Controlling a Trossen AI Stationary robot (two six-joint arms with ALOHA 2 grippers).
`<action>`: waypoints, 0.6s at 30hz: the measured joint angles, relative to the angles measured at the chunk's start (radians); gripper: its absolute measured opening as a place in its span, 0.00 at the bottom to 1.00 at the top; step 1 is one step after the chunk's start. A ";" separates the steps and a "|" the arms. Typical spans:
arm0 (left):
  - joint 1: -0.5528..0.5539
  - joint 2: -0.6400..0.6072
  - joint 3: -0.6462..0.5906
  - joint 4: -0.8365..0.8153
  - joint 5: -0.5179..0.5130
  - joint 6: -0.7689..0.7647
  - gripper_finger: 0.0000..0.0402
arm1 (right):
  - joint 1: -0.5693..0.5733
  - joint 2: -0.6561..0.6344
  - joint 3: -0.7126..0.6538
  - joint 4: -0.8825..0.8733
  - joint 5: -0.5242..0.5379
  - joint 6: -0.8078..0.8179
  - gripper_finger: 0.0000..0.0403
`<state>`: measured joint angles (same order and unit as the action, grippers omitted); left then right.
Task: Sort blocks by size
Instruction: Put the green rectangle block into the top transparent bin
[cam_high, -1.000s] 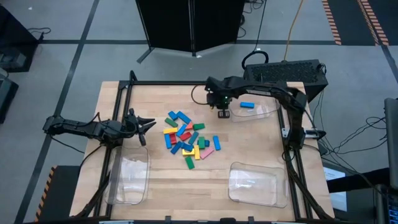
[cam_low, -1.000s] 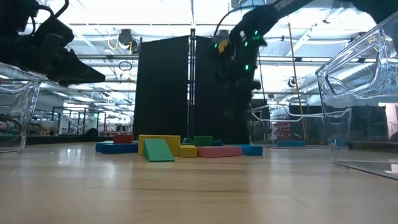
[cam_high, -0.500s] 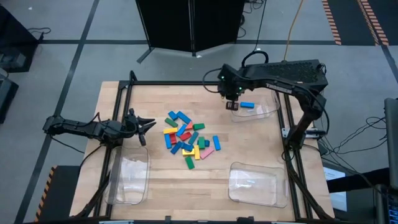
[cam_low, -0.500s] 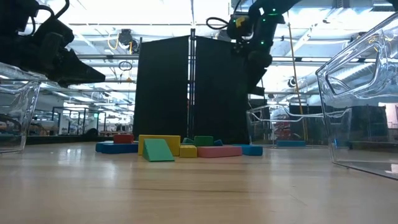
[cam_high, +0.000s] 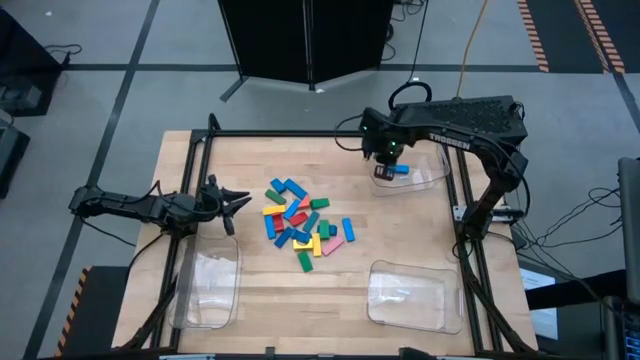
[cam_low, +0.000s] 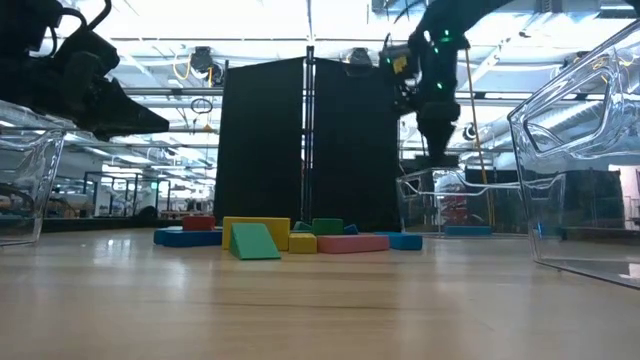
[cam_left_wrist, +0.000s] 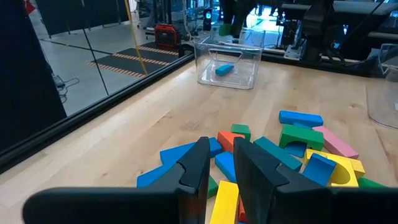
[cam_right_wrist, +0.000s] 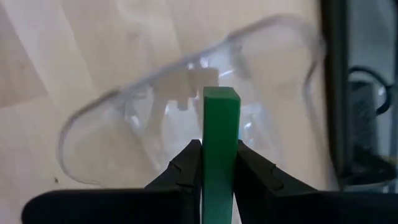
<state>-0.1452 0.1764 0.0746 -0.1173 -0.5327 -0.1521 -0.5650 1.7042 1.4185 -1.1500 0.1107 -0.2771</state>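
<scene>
A heap of coloured blocks (cam_high: 300, 220) lies on the wooden table's middle, also seen in the low view (cam_low: 290, 235) and the left wrist view (cam_left_wrist: 292, 143). My right gripper (cam_high: 384, 170) hangs over the near-left rim of the clear tray (cam_high: 425, 175) at the far right, shut on a green block (cam_right_wrist: 220, 124). A blue block (cam_high: 400, 169) lies on that tray's floor. My left gripper (cam_high: 232, 203) waits at the table's left, pointing at the heap, its fingers (cam_left_wrist: 199, 165) a narrow gap apart with nothing between them. My right gripper pinches the green block's two long flat sides (cam_right_wrist: 220, 155) between its two fingers. The fingers point down from above and lie along the block. The block's free end (cam_right_wrist: 220, 93) sticks out past the fingertips, clear of the tray and the table.
Two more clear trays stand at the near edge, one on the left (cam_high: 208, 285) and one on the right (cam_high: 410, 295). A black frame runs along the table's edges (cam_high: 300, 135). Bare wood lies between the heap and the trays.
My right gripper has gone from the far side of the heap toward the table's right edge, rising a little and rolling about its own axis, and now hangs over the far right tray. It has stayed shut.
</scene>
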 joint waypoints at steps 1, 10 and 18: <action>0.000 0.000 0.000 0.000 0.000 0.000 0.19 | -0.006 0.000 -0.022 -0.001 -0.019 0.001 0.14; 0.000 0.000 0.000 0.001 0.000 0.000 0.19 | -0.039 0.001 -0.190 0.116 -0.039 -0.015 0.14; 0.000 0.000 0.000 0.002 -0.001 0.001 0.19 | -0.084 0.001 -0.268 0.215 -0.112 -0.030 0.14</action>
<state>-0.1455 0.1764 0.0746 -0.1154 -0.5335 -0.1513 -0.6493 1.7053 1.1504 -0.9345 -0.0017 -0.3073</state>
